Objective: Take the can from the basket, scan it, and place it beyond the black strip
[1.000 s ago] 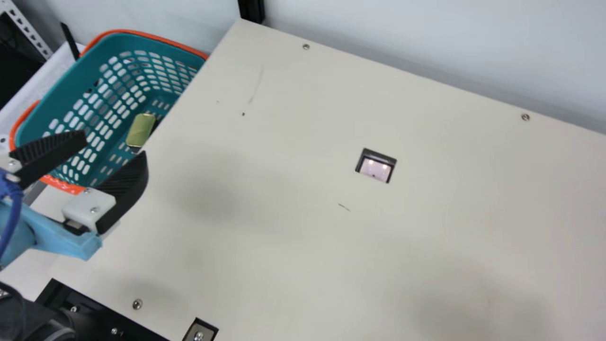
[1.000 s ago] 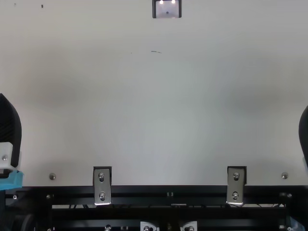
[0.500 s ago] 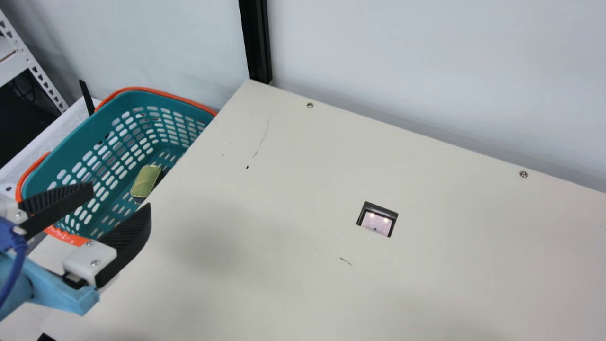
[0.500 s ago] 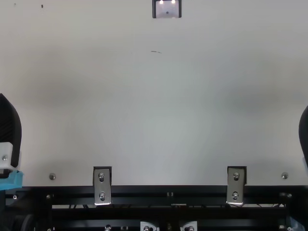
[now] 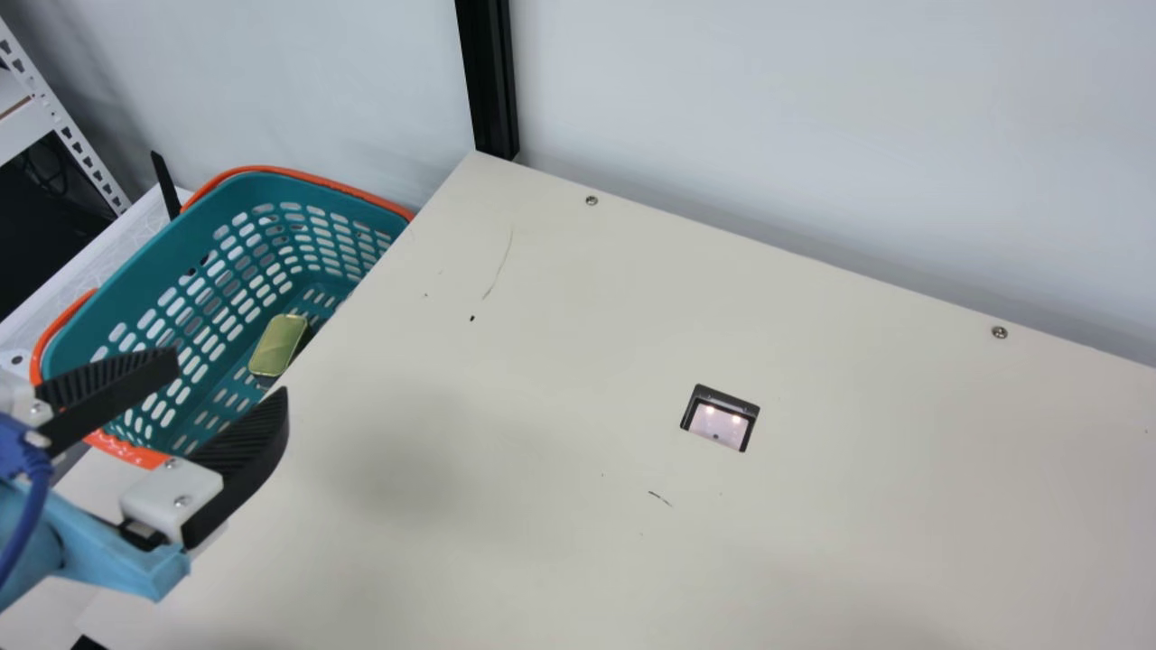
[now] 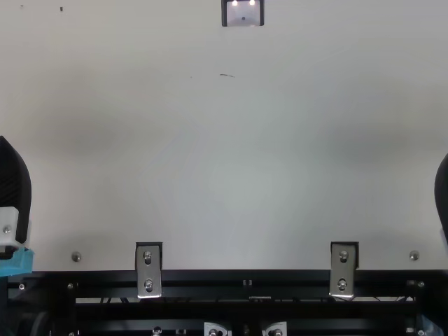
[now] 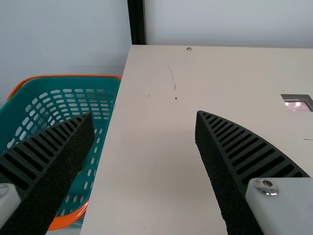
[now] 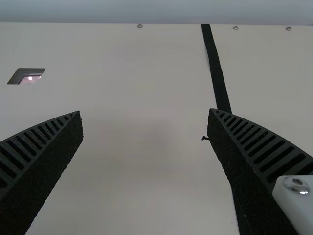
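Main view: the left gripper [image 5: 231, 372] is nearer, its black ribbed fingers [image 5: 239, 442] spread and empty. The oblong gold-green can [image 5: 278, 346] lies ahead of them, inside the perforated teal plastic basket [image 5: 262, 190], long axis judged roughly along their pointing direction.

The black strip [image 8: 215, 68] runs down the cream table [image 8: 132, 186].
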